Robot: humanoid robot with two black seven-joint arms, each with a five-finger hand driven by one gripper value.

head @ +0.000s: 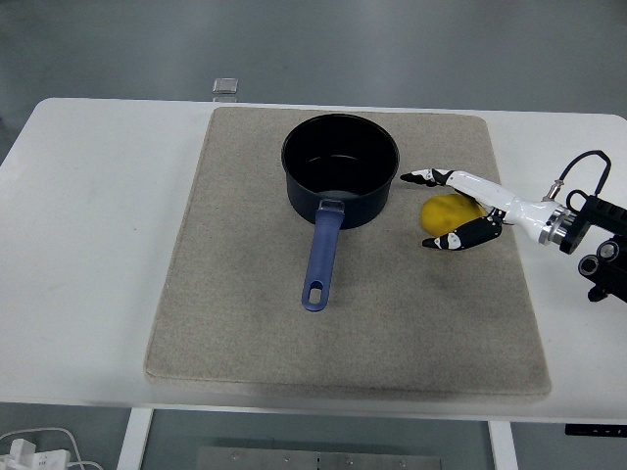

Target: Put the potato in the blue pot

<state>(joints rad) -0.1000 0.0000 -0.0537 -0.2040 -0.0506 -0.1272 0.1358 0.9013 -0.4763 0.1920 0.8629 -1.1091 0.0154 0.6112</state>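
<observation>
The yellow potato [447, 210] lies on the beige mat [225, 294], just right of the dark blue pot [340, 168]. The pot stands upright with nothing in it, its blue handle [321, 257] pointing toward the near edge. My right hand [419, 210] reaches in from the right and straddles the potato. Its fingers [431, 177] stretch along the potato's far side and its thumb [446, 240] sits at the near side. The fingers are still extended, not clamped, and the potato rests on the mat. My left arm is out of view.
The mat covers most of the white table [88, 245]. A small clear block [226, 86] sits at the table's far edge. White cables [29, 452] lie on the floor at the bottom left.
</observation>
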